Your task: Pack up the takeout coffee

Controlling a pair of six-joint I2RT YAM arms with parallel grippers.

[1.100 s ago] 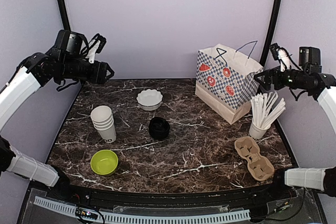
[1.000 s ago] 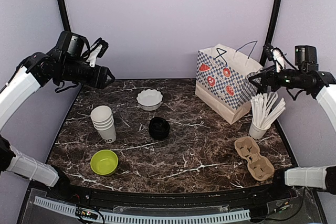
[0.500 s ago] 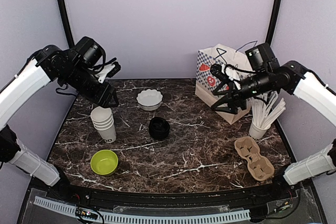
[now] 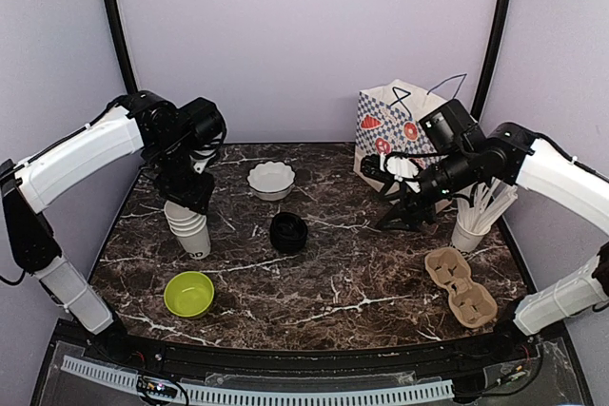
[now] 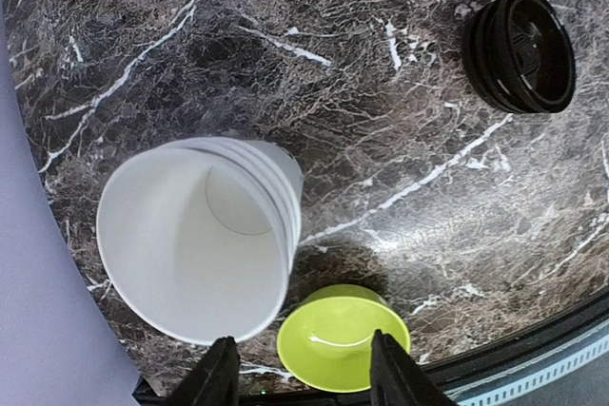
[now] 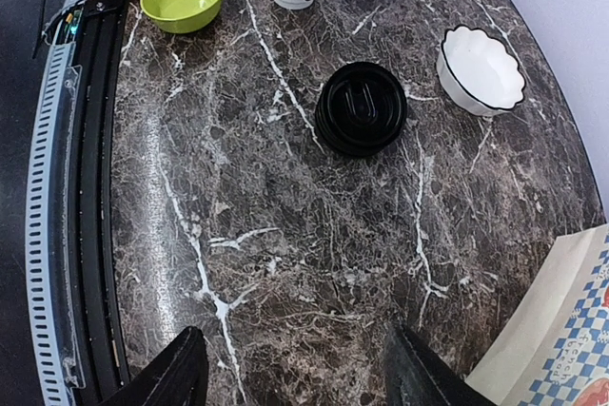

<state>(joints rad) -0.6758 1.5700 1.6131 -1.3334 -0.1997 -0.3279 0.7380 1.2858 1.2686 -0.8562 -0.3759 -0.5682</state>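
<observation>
You now have both arms swung inward: the left pincer, spread, hovers over the cup stack by the worktop's left edge, and the right pincer, spread and empty, faces the central lids, ready for grasping.

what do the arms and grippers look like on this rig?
Both match: left arm and right arm have white link shells, black joints and wrists, and thin black cables looped near the wrists. The left gripper and right gripper each have two black fingers.

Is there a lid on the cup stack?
No: in the left wrist view the cup stack stands open with its white inside showing, and the black lids lie well apart from it.
</observation>
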